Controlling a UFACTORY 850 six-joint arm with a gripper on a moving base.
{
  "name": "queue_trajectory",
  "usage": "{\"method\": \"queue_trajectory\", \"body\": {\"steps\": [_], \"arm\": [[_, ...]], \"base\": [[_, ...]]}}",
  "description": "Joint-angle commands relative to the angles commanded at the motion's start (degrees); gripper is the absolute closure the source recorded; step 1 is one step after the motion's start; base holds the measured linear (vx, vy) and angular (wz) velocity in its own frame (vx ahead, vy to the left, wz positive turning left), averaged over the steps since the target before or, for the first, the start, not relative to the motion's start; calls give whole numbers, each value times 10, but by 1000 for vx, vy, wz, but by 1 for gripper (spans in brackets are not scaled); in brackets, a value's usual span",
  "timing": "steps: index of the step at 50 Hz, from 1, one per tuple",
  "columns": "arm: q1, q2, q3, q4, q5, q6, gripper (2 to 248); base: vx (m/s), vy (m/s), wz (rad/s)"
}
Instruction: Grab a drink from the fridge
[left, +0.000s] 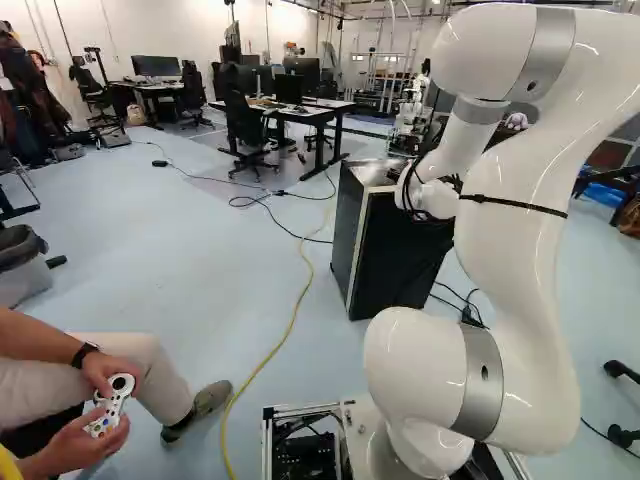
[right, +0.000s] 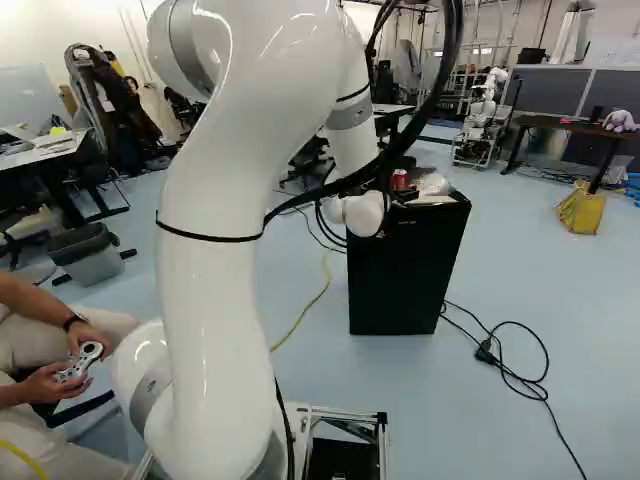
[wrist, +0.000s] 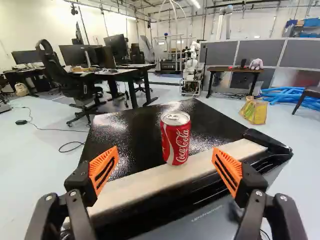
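Red can (wrist: 175, 140): upright on the black fridge (wrist: 215, 117), near its front edge; base perhaps on the pale strip (wrist: 200, 162).
Jaws: spread, empty, short of the can.
White arm (right: 215, 220): approach in hand; next, ease forward around the can, then close.

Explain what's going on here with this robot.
The white jointed arm has its black gripper with orange pads open before a red soda can. The can stands upright on the black, box-shaped fridge, not gripped. Nearby, a seated person's hands hold a white game controller.
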Motion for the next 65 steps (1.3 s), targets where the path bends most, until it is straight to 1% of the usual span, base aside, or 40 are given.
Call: {"method": "queue_trajectory", "body": {"steps": [65], "arm": [[8,-41,-54,0,-1,0,3]], "base": [[0,0,0]]}}
